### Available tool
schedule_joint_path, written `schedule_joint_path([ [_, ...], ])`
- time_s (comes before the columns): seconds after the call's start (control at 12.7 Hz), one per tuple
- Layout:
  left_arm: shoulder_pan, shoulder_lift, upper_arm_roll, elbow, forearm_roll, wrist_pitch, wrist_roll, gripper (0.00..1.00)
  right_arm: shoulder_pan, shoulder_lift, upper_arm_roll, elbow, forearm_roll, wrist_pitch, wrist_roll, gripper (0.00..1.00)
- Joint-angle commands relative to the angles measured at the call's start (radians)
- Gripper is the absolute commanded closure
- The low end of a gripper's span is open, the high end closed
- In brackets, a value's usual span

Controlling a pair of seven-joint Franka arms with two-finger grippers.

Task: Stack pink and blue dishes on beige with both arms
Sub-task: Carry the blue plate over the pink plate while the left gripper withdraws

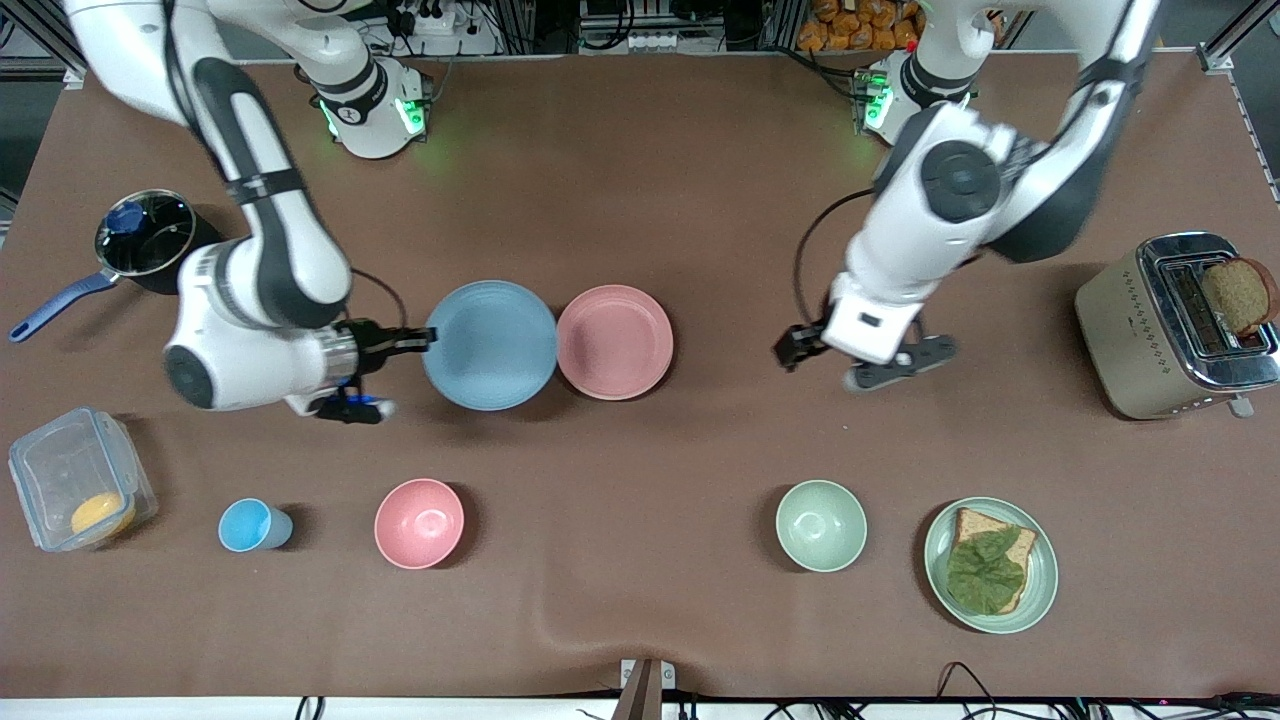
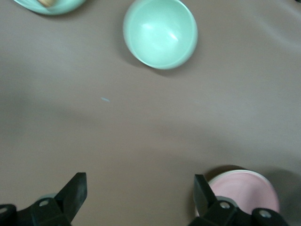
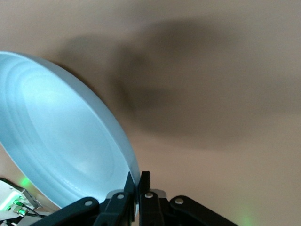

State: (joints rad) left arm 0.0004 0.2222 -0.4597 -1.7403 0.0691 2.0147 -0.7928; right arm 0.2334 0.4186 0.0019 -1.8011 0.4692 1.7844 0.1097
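Right claw [image 1: 425,338] is clenched on the blue plate's [image 1: 490,344] rim, beside the pink plate [image 1: 614,342]; left claw [image 1: 868,362], released, hovers over bare table [image 1: 700,200]; its tips both show in its wrist view.

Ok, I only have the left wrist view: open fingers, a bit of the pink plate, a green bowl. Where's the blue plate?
Observer: The blue plate is right beside the pink plate, toward the right arm's end. The right gripper is shut on its rim.
Operator: Is it resting on the table?
Observer: It looks lifted. The right wrist view shows it held by the rim, with its shadow on the table below.
Operator: And the beige plate?
Observer: No beige plate shows in any view. The left gripper hangs open over bare table, between the pink plate and the toaster.
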Motion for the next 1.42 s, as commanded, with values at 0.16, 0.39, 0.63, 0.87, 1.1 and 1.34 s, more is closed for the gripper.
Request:
schedule_joint_path([
  [0.16,0.050,-0.145,0.140,0.076,0.015,-0.296,0.387,0.00,0.145,0.043,-0.014,-0.006,0.042,0.085,0.087,1.00],
  [0.39,0.076,-0.142,0.189,0.195,0.012,-0.434,0.470,0.00,0.187,0.086,-0.014,-0.004,0.043,0.156,0.087,1.00],
  [0.63,0.072,-0.167,0.263,0.199,0.008,-0.445,0.564,0.00,0.225,0.103,-0.013,0.002,0.055,0.194,0.114,1.00],
  [0.87,0.076,-0.205,0.282,0.197,0.003,-0.458,0.578,0.00,0.254,0.114,-0.014,0.003,0.057,0.225,0.148,1.00],
  [1.1,0.072,-0.204,0.282,0.199,0.003,-0.458,0.580,0.00,0.264,0.127,-0.013,0.011,0.057,0.233,0.150,1.00],
  [1.34,0.069,-0.202,0.277,0.199,-0.017,-0.458,0.584,0.00,0.270,0.137,-0.013,0.016,0.058,0.250,0.151,1.00],
])
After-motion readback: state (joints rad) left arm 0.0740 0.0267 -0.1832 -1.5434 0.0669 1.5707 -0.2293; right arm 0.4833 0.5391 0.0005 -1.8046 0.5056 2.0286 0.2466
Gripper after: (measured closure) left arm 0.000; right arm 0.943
